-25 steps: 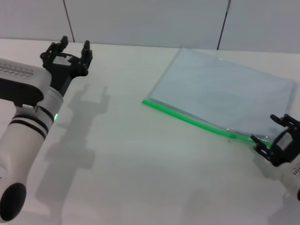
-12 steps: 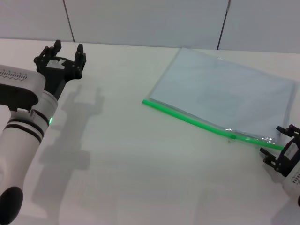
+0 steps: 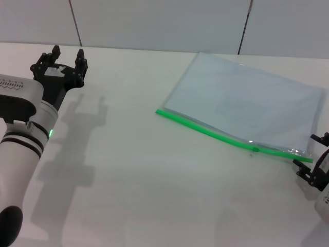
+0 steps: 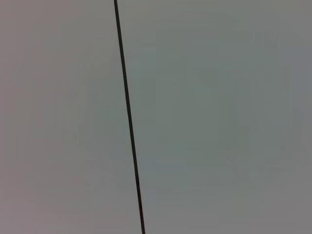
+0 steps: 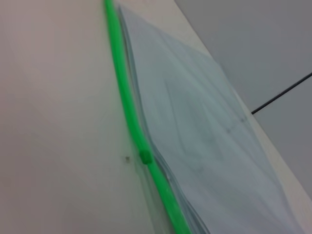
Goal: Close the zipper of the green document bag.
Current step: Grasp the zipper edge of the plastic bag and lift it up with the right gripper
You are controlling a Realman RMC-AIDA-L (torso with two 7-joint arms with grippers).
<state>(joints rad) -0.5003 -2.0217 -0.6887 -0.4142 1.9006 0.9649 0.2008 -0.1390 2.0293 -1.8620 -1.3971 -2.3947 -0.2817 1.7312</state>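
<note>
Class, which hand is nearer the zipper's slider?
The right hand: it sits just past the zipper's end, close to the slider. The left hand is far across the table, open.

The black right gripper moved right and nearer, off the near right end of the thin bright green plastic zipper. The black left gripper, fingers apart, moved left and slightly farther.

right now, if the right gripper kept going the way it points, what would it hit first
Probably the zipper end of the bag: the right gripper sits open just off that corner, and its wrist view looks along the strip. Depth is unclear, so it might pass above it.
</note>
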